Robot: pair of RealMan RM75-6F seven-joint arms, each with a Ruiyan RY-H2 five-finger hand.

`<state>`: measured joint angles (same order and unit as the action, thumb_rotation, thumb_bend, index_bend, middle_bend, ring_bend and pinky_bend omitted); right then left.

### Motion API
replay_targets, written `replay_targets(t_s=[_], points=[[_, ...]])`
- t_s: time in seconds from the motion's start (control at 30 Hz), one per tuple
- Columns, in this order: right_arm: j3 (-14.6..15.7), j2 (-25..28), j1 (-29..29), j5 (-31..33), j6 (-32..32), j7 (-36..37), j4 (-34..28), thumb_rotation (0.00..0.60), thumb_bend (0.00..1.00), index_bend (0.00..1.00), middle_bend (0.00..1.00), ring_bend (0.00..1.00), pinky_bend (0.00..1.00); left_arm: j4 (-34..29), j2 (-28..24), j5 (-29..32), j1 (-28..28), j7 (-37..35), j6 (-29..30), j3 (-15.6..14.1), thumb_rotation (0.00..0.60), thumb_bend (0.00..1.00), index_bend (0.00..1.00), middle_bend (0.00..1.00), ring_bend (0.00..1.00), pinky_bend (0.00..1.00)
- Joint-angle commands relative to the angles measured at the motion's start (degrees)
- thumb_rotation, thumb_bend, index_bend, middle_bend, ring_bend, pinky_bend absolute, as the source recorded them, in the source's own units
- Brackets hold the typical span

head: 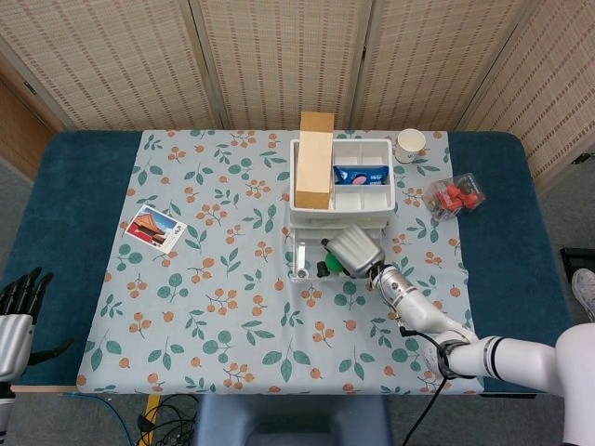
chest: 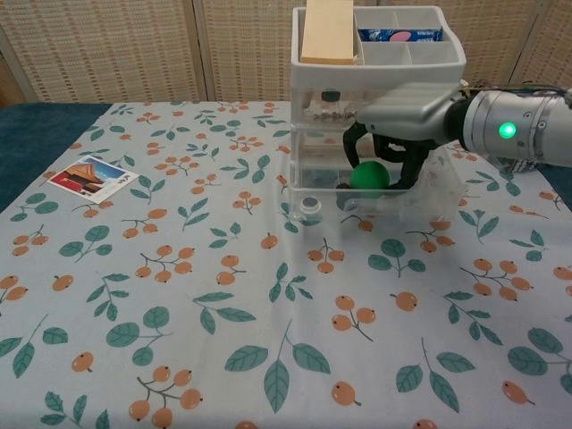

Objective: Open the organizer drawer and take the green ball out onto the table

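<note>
Counter (chest: 179,357) foreground bare of task items; left hand (head: 13,316) idle at the 8 o'clock edge in the head view, fingers apart, holding nothing. Beyond it, a picture card (chest: 92,178) lies at 10 o'clock in the chest view. At centre, the clear drawer (chest: 375,201) stands pulled out from the organizer (chest: 380,67). Right hand (chest: 393,134) reaches down into the drawer, fingers curled around the green ball (chest: 369,176), which sits inside the drawer toward its 6 o'clock end; firm contact cannot be confirmed. Step in hand: grasping the ball, the drawer being already open. Next move, by judgement, calls for a secure close, a lift clear of the drawer wall, and a set-down on open cloth toward 6 o'clock.
</note>
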<state>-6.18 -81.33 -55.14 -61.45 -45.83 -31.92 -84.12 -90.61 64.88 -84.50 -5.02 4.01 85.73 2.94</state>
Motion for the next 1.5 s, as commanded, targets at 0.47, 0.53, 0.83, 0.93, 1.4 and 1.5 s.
replay_targets(t_s=[0.47, 0.53, 0.83, 0.93, 1.4, 1.5], points=[[0.58, 10.50, 8.97, -10.12, -12.52, 10.70, -14.00, 0.600, 0.32, 0.49, 0.90, 0.98, 1.00, -0.29, -0.08, -0.61, 0.13, 0.01, 0.41, -0.10, 0.600, 0.00, 0.03, 0.00, 0.02, 0.08], [2.23, 12.23, 11.44, -12.34, -14.54, 12.46, -15.34, 0.600, 0.32, 0.49, 0.90, 0.98, 1.00, -0.35, -0.01, -0.69, -0.03, 0.10, 0.20, -0.10, 0.600, 0.00, 0.03, 0.00, 0.02, 0.08], [8.42, 14.64, 21.60, -19.72, -22.71, 20.36, -13.50, 0.600, 0.32, 0.49, 0.90, 0.98, 1.00, -1.19, -0.08, -1.35, -0.57, 0.76, 0.13, 0.11, 0.600, 0.00, 0.03, 0.00, 0.02, 0.08], [9.75, 13.79, 23.60, -20.48, -22.79, 22.65, -11.18, 0.600, 0.32, 0.49, 0.90, 0.98, 1.00, -1.59, -0.06, -1.71, -0.72, 1.05, 0.15, 0.07, 0.600, 0.00, 0.03, 0.00, 0.02, 0.08], [9.51, 4.02, 24.73, -19.83, -15.77, 25.71, -1.06, 0.600, 0.32, 0.49, 0.90, 0.98, 1.00, -1.91, -0.61, -1.19, -0.42, 1.46, 0.32, 0.02, 0.600, 0.00, 0.03, 0.00, 0.02, 0.08], [8.94, 1.75, 24.52, -19.78, -14.73, 26.11, 1.04, 0.600, 0.32, 0.49, 0.90, 0.98, 1.00, -1.73, -0.80, -0.89, -0.23, 1.28, 0.41, 0.03, 0.600, 0.00, 0.03, 0.00, 0.02, 0.08]])
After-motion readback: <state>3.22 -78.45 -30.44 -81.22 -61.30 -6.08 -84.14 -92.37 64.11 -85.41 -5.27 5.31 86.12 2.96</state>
